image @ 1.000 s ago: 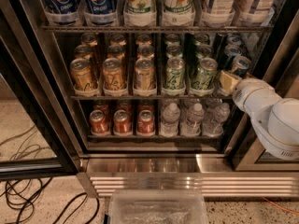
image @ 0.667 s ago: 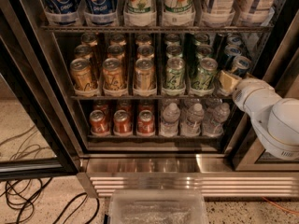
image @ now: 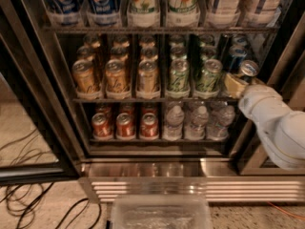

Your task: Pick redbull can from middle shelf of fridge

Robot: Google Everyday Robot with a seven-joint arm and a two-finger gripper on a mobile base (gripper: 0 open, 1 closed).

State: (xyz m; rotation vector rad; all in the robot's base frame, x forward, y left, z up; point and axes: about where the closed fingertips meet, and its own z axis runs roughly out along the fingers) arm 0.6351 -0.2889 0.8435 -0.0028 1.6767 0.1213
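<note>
The fridge (image: 157, 170) stands open in front of me, its steel base at the bottom. Its middle shelf (image: 157, 99) carries rows of gold cans (image: 116, 75) and green-and-silver cans (image: 178, 75). At the shelf's far right end stands the redbull can (image: 248, 69), slim, blue and silver, its top tipped a little toward me. Another blue-silver can (image: 235, 56) stands behind it. My gripper (image: 237, 83) is right at the front redbull can, low on its left side, with the white arm (image: 281, 125) coming in from the lower right. The can's body is largely hidden.
Large Pepsi (image: 102, 1) and 7up bottles (image: 181, 1) fill the rack above. Red cans (image: 125, 125) and water bottles (image: 198, 120) fill the rack below. A clear plastic bin (image: 159, 213) sits on the floor in front. Cables (image: 28, 199) lie at left; the black door frame (image: 33, 80) stands left.
</note>
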